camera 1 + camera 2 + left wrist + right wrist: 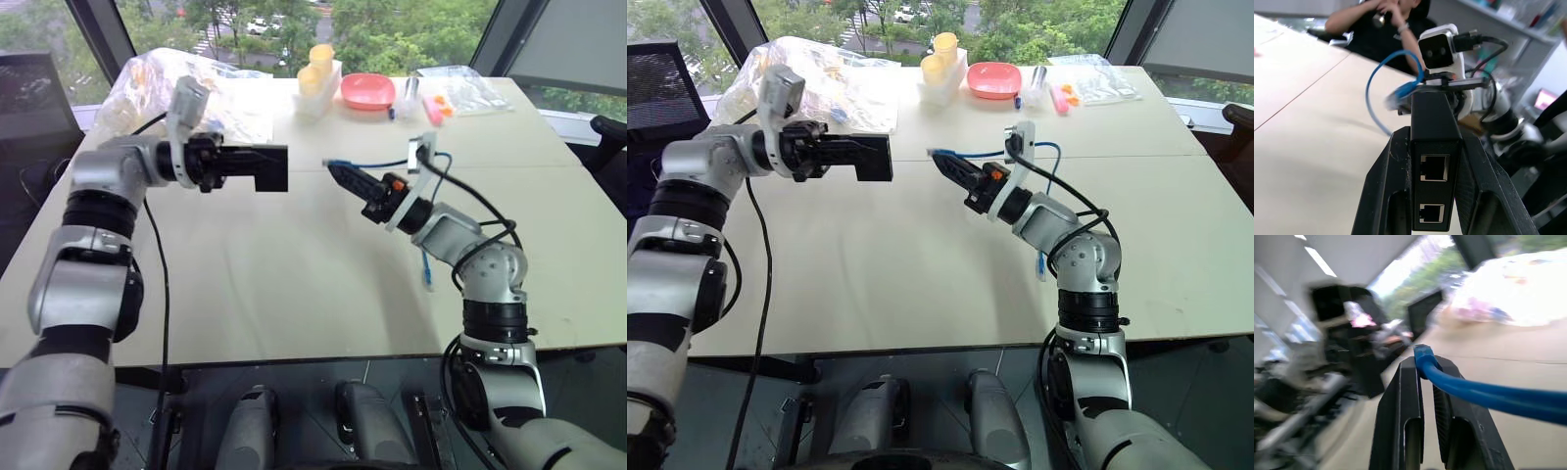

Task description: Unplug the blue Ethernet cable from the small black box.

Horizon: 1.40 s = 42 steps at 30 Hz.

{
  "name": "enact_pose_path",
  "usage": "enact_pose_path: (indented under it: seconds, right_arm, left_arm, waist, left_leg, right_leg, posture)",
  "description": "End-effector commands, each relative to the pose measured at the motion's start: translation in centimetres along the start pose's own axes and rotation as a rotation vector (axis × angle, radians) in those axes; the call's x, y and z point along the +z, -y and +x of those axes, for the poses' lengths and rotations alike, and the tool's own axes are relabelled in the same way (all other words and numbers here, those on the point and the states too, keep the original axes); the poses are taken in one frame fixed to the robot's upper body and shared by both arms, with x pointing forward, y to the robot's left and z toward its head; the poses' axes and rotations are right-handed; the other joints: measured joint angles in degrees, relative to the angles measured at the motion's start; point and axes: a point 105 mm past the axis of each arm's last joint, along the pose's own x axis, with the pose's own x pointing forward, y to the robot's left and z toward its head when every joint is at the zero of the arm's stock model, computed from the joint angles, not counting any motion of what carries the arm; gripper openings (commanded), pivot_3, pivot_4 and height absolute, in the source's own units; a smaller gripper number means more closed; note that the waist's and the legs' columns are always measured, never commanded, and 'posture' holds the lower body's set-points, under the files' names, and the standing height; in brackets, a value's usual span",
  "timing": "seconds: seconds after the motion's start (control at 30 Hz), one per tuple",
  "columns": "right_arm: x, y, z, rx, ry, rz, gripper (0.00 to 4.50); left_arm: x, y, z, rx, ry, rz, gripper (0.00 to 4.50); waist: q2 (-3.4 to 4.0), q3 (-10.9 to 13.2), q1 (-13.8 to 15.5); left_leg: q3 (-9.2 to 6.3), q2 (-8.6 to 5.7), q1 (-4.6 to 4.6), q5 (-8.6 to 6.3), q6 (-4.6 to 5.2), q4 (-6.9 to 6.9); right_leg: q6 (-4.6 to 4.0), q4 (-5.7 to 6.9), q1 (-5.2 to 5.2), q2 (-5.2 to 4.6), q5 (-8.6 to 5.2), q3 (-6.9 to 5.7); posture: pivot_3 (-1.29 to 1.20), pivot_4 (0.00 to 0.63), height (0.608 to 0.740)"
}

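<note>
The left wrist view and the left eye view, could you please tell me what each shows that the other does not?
Left wrist view alone: two empty sockets on the end face of the small matte-black rectangular box, and a seated person behind. Left eye view alone: the pink bowl and yellow cups on the beige table. Both: the left gripper shut on the box, and the right gripper shut on the thin light-blue Ethernet cable, unplugged.

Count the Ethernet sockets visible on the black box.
2: both on the side of the small black box facing the left wrist camera, one socket above the other in that view. Other faces are hidden.
</note>
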Motion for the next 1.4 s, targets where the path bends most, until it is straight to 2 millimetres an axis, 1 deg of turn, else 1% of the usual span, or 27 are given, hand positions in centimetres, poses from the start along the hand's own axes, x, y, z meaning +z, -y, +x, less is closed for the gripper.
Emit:
enact_pose_path:
  seconds: [0.03,0.07,0.13,0.17,0.27,0.4,0.43,0.57,0.63,0.7,0.77,0.83,0.9,0.97,1.07,1.13,1.17,1.23,1.3,1.4]
  right_arm:
    - [-1.5,4.8,-1.4,-0.260,-0.064,-0.055,0.07]
    - [-1.8,5.6,-1.8,-0.305,-0.083,-0.057,0.07]
    - [-2.2,6.4,-2.3,-0.351,-0.100,-0.063,0.07]
    - [-2.2,6.7,-2.5,-0.363,-0.101,-0.064,0.85]
    - [-2.2,6.8,-2.9,-0.366,-0.106,-0.067,2.07]
    - [-2.7,6.2,-4.0,-0.343,-0.172,-0.076,4.06]
    - [-2.8,6.0,-4.2,-0.337,-0.187,-0.083,4.44]
    - [-4.0,4.1,-5.7,-0.269,-0.287,-0.086,4.44]
    - [-4.3,3.1,-6.6,-0.240,-0.308,-0.115,4.44]
    - [-4.3,2.1,-6.9,-0.210,-0.292,-0.139,4.44]
    - [-4.1,1.7,-6.9,-0.213,-0.257,-0.138,4.44]
    - [-4.0,1.7,-6.8,-0.218,-0.238,-0.131,4.50]
    - [-4.1,1.7,-6.6,-0.223,-0.233,-0.133,4.50]
    - [-4.1,1.7,-6.6,-0.226,-0.229,-0.138,4.50]
    - [-3.8,1.7,-6.5,-0.226,-0.214,-0.153,4.50]
    - [-3.7,1.6,-6.6,-0.218,-0.211,-0.163,4.50]
    - [-3.6,1.5,-6.7,-0.213,-0.209,-0.167,4.50]
    - [-3.4,1.3,-6.9,-0.198,-0.202,-0.175,4.50]
    - [-3.3,1.0,-7.2,-0.180,-0.193,-0.179,4.50]
    - [-3.1,0.7,-7.6,-0.156,-0.179,-0.185,4.50]
  left_arm:
    - [-1.0,-1.4,1.2,0.130,-0.002,0.145,0.54]
    - [-1.6,-1.8,1.7,0.161,0.003,0.164,0.54]
    - [-2.4,-2.3,2.3,0.213,0.013,0.198,0.54]
    - [-2.8,-2.4,2.6,0.235,0.021,0.209,0.54]
    - [-4.2,-3.1,3.3,0.311,0.033,0.247,0.54]
    - [-5.6,-4.2,4.3,0.427,0.039,0.285,0.54]
    - [-5.8,-4.4,4.4,0.445,0.042,0.290,0.54]
    - [-6.4,-5.0,4.7,0.507,0.064,0.268,0.54]
    - [-7.2,-5.1,5.2,0.524,0.057,0.264,0.54]
    - [-8.3,-5.0,5.8,0.534,0.059,0.248,0.54]
    - [-9.0,-5.0,6.2,0.543,0.072,0.237,0.54]
    - [-9.6,-4.8,6.7,0.527,0.057,0.243,1.55]
    - [-9.9,-4.8,6.9,0.527,0.049,0.259,2.03]
    - [-9.8,-4.8,6.8,0.533,0.053,0.265,2.64]
    - [-9.5,-5.0,5.9,0.526,0.041,0.253,3.36]
    - [-8.6,-5.1,5.0,0.524,0.041,0.257,3.84]
    - [-8.0,-5.1,4.5,0.529,0.052,0.255,3.84]
    - [-6.1,-4.9,3.1,0.542,0.107,0.246,3.84]
    - [-4.5,-4.3,1.8,0.548,0.147,0.233,3.84]
    - [-3.4,-2.7,0.1,0.557,0.171,0.218,3.84]
  waist:
    - [0.01,-0.01,0.23]
    - [0.01,-0.01,0.34]
    - [0.01,0.00,0.71]
    - [0.01,0.00,0.70]
    - [0.00,0.01,0.85]
    - [0.00,0.01,1.18]
    - [0.00,0.00,1.27]
    - [0.00,0.00,1.32]
    - [0.00,0.00,1.32]
    - [0.00,0.00,1.31]
    - [0.00,0.00,1.10]
    - [0.00,0.00,1.03]
    - [0.00,0.00,1.05]
    - [0.00,0.00,1.16]
    - [0.00,0.00,1.23]
    - [0.00,0.00,1.11]
    - [0.00,0.00,1.10]
    - [0.00,0.00,1.12]
    - [0.00,0.00,1.11]
    - [0.01,-0.01,0.91]
  left_leg:
    - [0.02,-0.01,-0.01,0.00,0.00,0.00]
    - [0.05,-0.01,0.00,0.00,0.01,0.00]
    - [0.11,-0.01,-0.03,-0.05,0.09,-0.02]
    - [0.16,0.00,-0.06,-0.07,0.11,-0.02]
    - [0.21,0.00,-0.11,-0.08,0.14,-0.02]
    - [0.19,0.00,-0.08,-0.08,0.14,-0.01]
    - [0.19,0.00,-0.08,-0.08,0.14,-0.01]
    - [0.18,-0.02,-0.11,-0.08,0.14,-0.01]
    - [0.17,-0.02,-0.11,-0.09,0.14,-0.01]
    - [0.16,-0.02,-0.09,-0.09,0.15,-0.01]
    - [0.17,-0.02,-0.02,-0.09,0.15,-0.01]
    - [0.18,-0.01,0.01,-0.09,0.15,0.00]
    - [0.18,-0.01,0.01,-0.09,0.15,0.02]
    - [0.18,-0.01,0.01,-0.09,0.15,0.02]
    - [0.18,-0.01,-0.01,-0.09,0.15,0.02]
    - [0.18,-0.01,-0.02,-0.09,0.15,0.02]
    - [0.18,-0.01,-0.02,-0.10,0.16,0.02]
    - [0.16,0.00,-0.02,-0.10,0.16,0.02]
    - [0.15,0.02,-0.03,-0.10,0.16,0.01]
    - [0.15,0.05,-0.02,-0.12,0.17,0.00]
  right_leg:
    - [0.00,0.00,0.00,-0.02,0.00,0.01]
    - [0.01,-0.04,0.01,-0.02,0.00,0.04]
    - [0.03,-0.05,-0.02,-0.02,0.01,0.11]
    - [0.12,-0.06,-0.08,-0.01,0.06,0.14]
    - [0.26,-0.01,-0.17,0.04,0.15,0.16]
    - [0.26,0.02,-0.16,0.05,0.15,0.16]
    - [0.26,0.01,-0.15,0.04,0.15,0.16]
    - [0.27,-0.03,-0.13,0.02,0.15,0.15]
    - [0.27,-0.04,-0.12,0.02,0.14,0.15]
    - [0.27,-0.07,-0.09,0.03,0.14,0.13]
    - [0.26,-0.11,-0.02,0.03,0.14,0.14]
    - [0.22,-0.13,0.00,0.04,0.14,0.14]
    - [0.18,-0.13,0.00,0.06,0.13,0.14]
    - [0.16,-0.13,0.00,0.06,0.12,0.14]
    - [0.18,-0.17,0.02,0.05,0.13,0.14]
    - [0.19,-0.21,0.03,0.05,0.13,0.13]
    - [0.19,-0.22,0.03,0.05,0.13,0.13]
    - [0.19,-0.22,0.03,0.05,0.13,0.12]
    - [0.19,-0.22,0.04,0.05,0.13,0.12]
    - [0.21,-0.26,0.05,0.03,0.14,0.13]
  posture:
    - [0.00,0.150,0.740]
    - [0.00,0.150,0.740]
    - [0.00,0.150,0.740]
    - [0.00,0.150,0.740]
    - [0.00,0.150,0.740]
    - [0.00,0.150,0.740]
    - [0.00,0.150,0.740]
    - [0.00,0.150,0.740]
    - [0.00,0.150,0.740]
    - [0.00,0.150,0.740]
    - [0.00,0.150,0.740]
    - [0.00,0.150,0.740]
    - [0.00,0.150,0.740]
    - [0.00,0.150,0.740]
    - [0.00,0.150,0.740]
    - [0.00,0.150,0.740]
    - [0.00,0.150,0.740]
    - [0.00,0.150,0.740]
    - [0.00,0.150,0.740]
    - [0.00,0.150,0.740]
